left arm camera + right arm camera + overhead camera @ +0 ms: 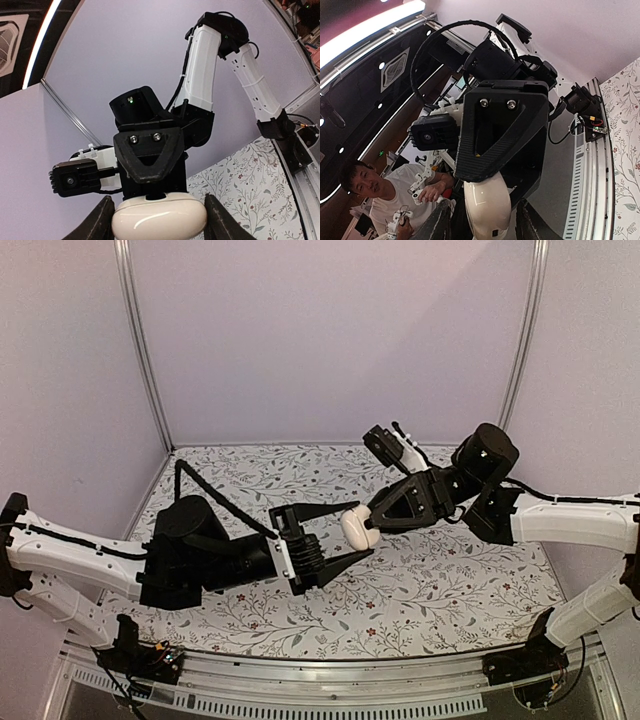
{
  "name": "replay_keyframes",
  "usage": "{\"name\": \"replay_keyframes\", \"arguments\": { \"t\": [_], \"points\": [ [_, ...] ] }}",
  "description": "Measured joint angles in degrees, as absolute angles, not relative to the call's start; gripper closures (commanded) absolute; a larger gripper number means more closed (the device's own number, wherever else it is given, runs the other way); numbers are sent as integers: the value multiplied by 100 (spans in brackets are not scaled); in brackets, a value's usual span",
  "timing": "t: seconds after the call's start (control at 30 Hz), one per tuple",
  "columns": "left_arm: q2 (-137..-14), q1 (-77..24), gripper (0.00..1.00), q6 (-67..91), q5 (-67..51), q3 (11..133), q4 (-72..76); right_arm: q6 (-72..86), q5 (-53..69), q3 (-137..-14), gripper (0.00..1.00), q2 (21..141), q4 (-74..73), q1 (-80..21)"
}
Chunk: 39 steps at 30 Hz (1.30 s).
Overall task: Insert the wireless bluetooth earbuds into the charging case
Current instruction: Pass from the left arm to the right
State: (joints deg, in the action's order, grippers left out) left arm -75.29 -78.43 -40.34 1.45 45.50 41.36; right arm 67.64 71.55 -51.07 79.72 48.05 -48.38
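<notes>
Two pincers meet charging case [360,528]: left pincer [157,219] clamped across its width; right pincer [482,220] closure unclear. Shell likely light, rigid, slippery; grip broad flanks.

The case [360,528] is a smooth, glossy cream pebble with a faint pink cast. It seems closed, and the lid seam shows as a line across it. It hangs in the air above the middle of the table [450,580], pinched end to end by the left gripper [159,200]. A small dark mark [492,232] shows near one end of its face.
</notes>
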Motion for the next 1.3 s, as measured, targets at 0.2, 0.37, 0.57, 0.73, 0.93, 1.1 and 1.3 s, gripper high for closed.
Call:
{"name": "replay_keyframes", "arguments": {
  "t": [0.2,0.37,0.57,0.73,0.93,1.1,1.3],
  "points": [
    [-7529,-7887,54,-4165,93,4550,4217,6801,7240,-5107,63,7981,4805,-4851],
    [-7529,-7915,54,-4270,64,4550,4254,6810,7290,-5107,65,8003,4810,-4908],
    [-7540,-7924,54,-4329,23,4550,4261,6810,7330,-5120,65,8003,4810,-4925],
    [-7542,-7926,55,-4327,-73,4550,4305,6810,7369,-5155,66,8003,4807,-4991],
    [-7546,-7929,55,-4324,-130,4550,4388,6810,7408,-5214,67,8005,4825,-5041],
    [-7548,-7931,54,-4322,-156,4550,4388,6807,7415,-5214,75,8005,4858,-5057],
    [-7553,-7933,32,-4259,-150,4547,4416,6810,7426,-5229,85,8005,4897,-5061]
  ]
}}
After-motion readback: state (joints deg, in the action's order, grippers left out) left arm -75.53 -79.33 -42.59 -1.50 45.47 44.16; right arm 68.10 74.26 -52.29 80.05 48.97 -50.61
